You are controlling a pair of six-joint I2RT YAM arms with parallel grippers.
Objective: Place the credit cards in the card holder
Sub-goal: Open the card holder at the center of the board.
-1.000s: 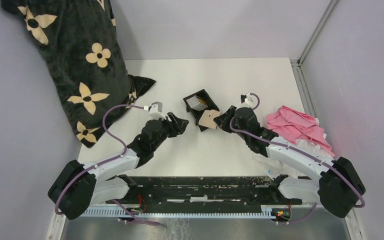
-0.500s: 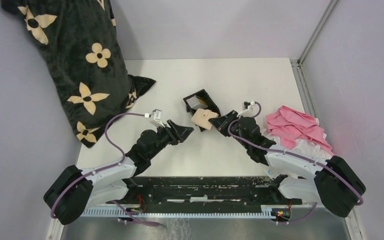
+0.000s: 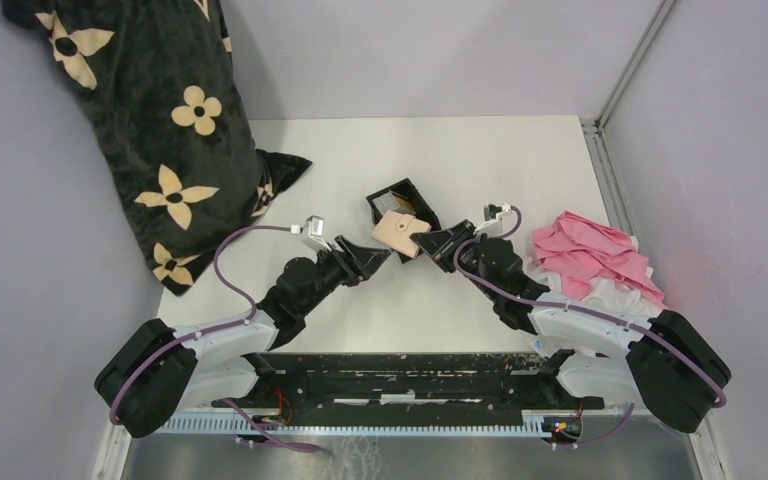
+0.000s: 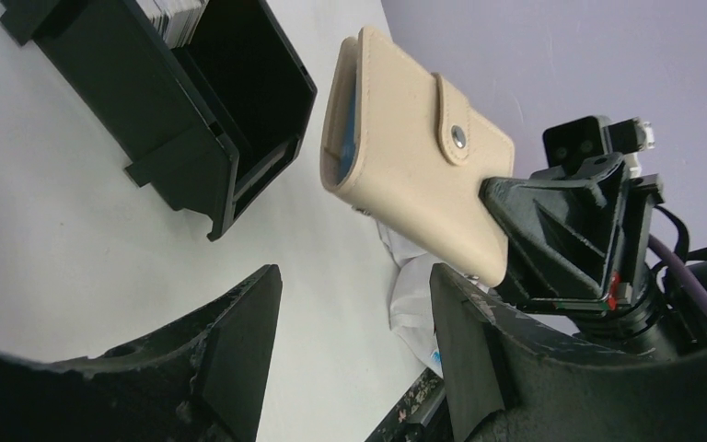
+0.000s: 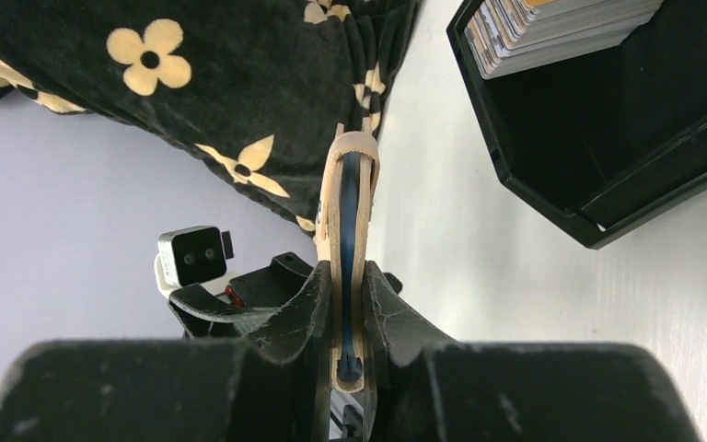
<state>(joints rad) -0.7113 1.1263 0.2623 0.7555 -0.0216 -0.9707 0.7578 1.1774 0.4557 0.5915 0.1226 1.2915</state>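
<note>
Card holder [image 3: 400, 232] in right claw [image 3: 430, 244] — left claw [image 3: 375, 258] spread, just beside it

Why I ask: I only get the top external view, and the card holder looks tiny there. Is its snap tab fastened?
Observer: Yes. In the left wrist view the snap tab is buttoned down over the card holder, which the right gripper clamps by one end.
Operator: Is anything inside it?
Observer: The right wrist view looks at it edge-on. A blue layer sits between the beige halves. Whether that is a card or the lining, I cannot tell.
</note>
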